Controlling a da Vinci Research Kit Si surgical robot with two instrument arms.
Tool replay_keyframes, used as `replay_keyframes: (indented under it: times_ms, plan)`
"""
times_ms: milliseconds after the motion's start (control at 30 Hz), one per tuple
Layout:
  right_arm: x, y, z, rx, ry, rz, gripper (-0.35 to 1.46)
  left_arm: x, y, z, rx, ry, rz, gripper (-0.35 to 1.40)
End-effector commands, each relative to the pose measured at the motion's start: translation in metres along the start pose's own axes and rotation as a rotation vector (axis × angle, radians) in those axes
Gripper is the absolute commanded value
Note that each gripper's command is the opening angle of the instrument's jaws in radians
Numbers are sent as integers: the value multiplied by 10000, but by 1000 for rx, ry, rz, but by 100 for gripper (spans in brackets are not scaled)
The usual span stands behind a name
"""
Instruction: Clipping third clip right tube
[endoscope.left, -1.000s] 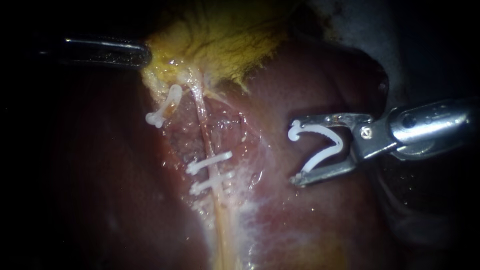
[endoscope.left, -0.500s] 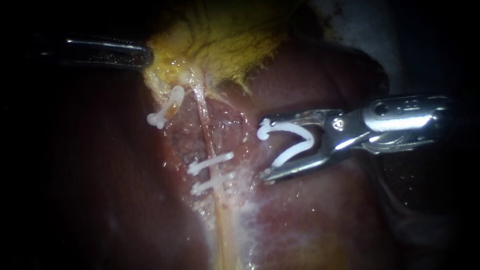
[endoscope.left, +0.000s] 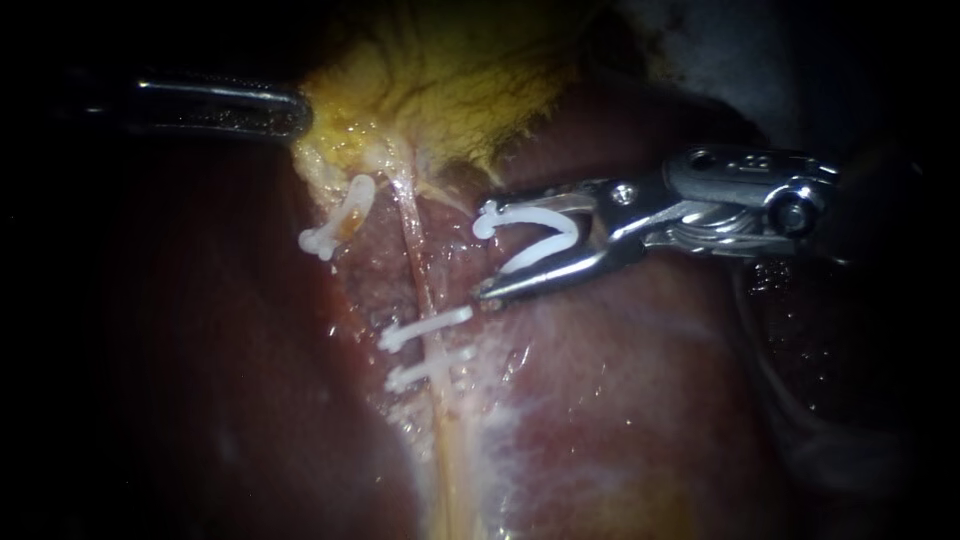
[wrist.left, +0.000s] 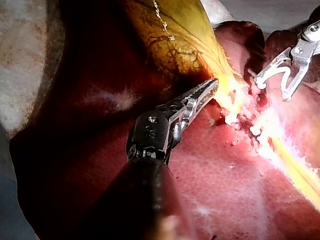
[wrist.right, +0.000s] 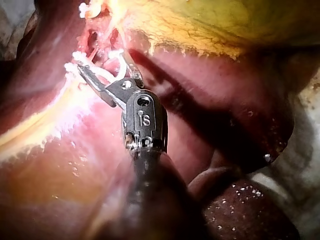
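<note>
The pale right tube (endoscope.left: 415, 270) runs down from the yellow gallbladder (endoscope.left: 450, 80) over the liver (endoscope.left: 620, 400). Two white clips (endoscope.left: 425, 327) (endoscope.left: 430, 367) sit shut across its lower part. Another white clip (endoscope.left: 338, 218) sits on the left tube. My right instrument (endoscope.left: 482, 258) carries an open white clip (endoscope.left: 540, 235) between its jaws, tips just right of the right tube, above the two clips. In the right wrist view the instrument (wrist.right: 100, 62) nearly touches the tube. My left instrument (endoscope.left: 290, 110) grips the gallbladder's edge, jaws together (wrist.left: 212, 85).
Dark liver fills the left of the endoscope view. Raw, dissected tissue (endoscope.left: 375, 270) lies between the two tubes. A pale cloth (wrist.left: 25, 60) lies beside the liver in the left wrist view.
My right instrument has moved left and slightly up with the open clip, from well right of the tube to just beside it. The left instrument has stayed put.
</note>
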Motion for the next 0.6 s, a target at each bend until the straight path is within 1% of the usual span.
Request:
replay_keyframes:
  times_ms: [33, 300, 467, 600]
  plan:
    - [-3, 2, 3, 5, -1, 13, 55, 0, -1, 0, 1, 1, 0, -35]
    - [-26, 24, 24, 59, -6, 79, 55, 0, -2, 2, 2, 1, 0, -35]
    - [-32, 36, 38, 94, -5, 105, 55, 0, -2, 2, 2, 1, 1, -35]
    - [-29, 45, 47, 162, 42, 153, 55, 0, -2, 2, 2, 1, 1, -35]
